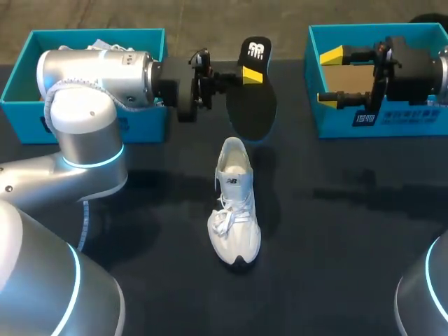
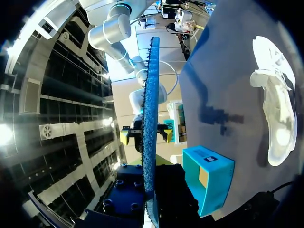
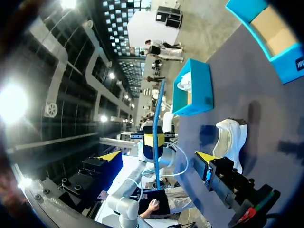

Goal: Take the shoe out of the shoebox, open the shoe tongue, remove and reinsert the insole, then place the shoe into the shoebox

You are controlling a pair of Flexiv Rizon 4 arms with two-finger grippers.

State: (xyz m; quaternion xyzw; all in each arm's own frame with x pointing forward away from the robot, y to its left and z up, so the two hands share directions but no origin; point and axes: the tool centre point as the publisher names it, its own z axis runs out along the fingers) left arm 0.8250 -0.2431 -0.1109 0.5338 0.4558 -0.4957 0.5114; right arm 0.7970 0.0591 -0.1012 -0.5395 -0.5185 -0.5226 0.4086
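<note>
A white sneaker lies on its sole at the middle of the black table, toe toward the front edge. Above and behind its heel my left gripper is shut on a black insole and holds it up in the air. In the left wrist view the insole shows edge-on, its blue side rising straight out from between the dark fingers, with the sneaker off to one side. My right gripper stands open over the right shoebox, holding nothing. In the right wrist view the right gripper faces the insole and the sneaker.
A blue shoebox at the back left holds another white shoe and paper. The left arm's big silver elbow hangs over its front. The right shoebox's floor is bare cardboard.
</note>
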